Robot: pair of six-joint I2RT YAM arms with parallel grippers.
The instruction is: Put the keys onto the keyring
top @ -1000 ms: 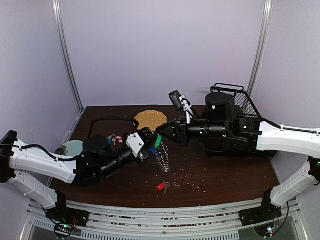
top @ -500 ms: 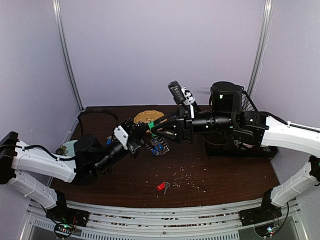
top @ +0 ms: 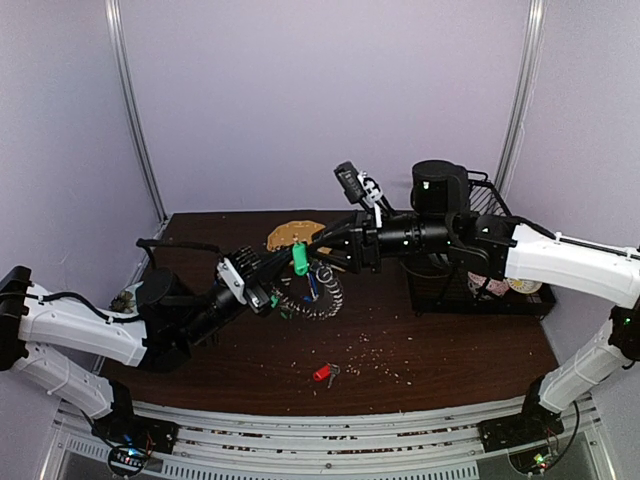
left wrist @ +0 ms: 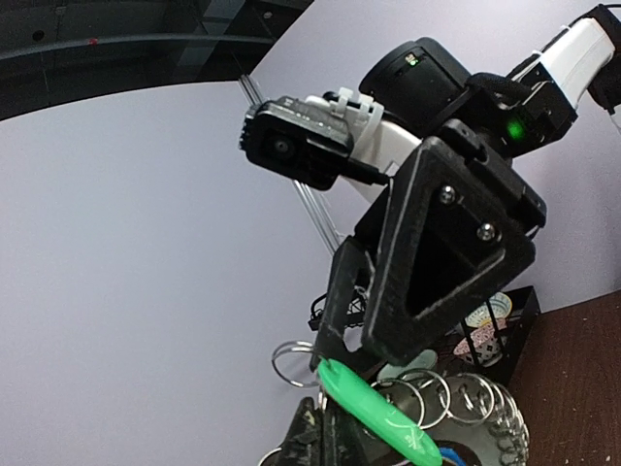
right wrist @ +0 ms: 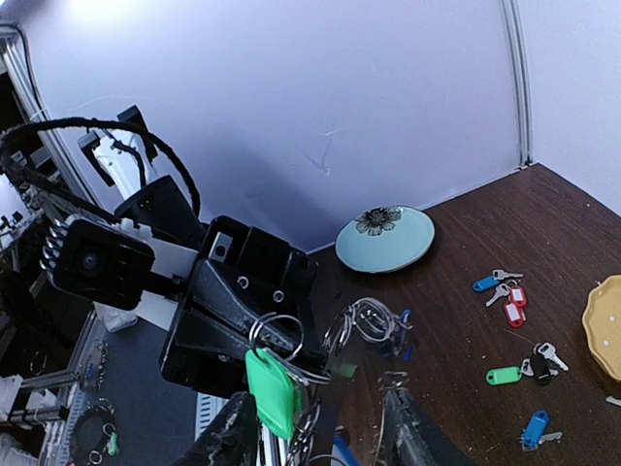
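My left gripper is shut on the keyring, a coil of silver wire rings that hangs above the table. In the left wrist view its tips pinch the wire, and the keyring trails off to the right. A green-tagged key hangs on a ring just above that grip. My right gripper faces the left one, its fingers spread on either side of the green tag without pressing it. Loose keys with blue, red and green tags lie on the table. A red-tagged key lies nearer the front.
A yellow-orange plate sits at the back centre. A pale teal flowered plate lies on the left. A black wire basket holding dishes stands at the right, under my right arm. Crumbs are scattered over the dark wooden table.
Both arms have risen and the keyring is still held up off the table. My right gripper has opened and let go of the green-tagged key, which now hangs on the ring.
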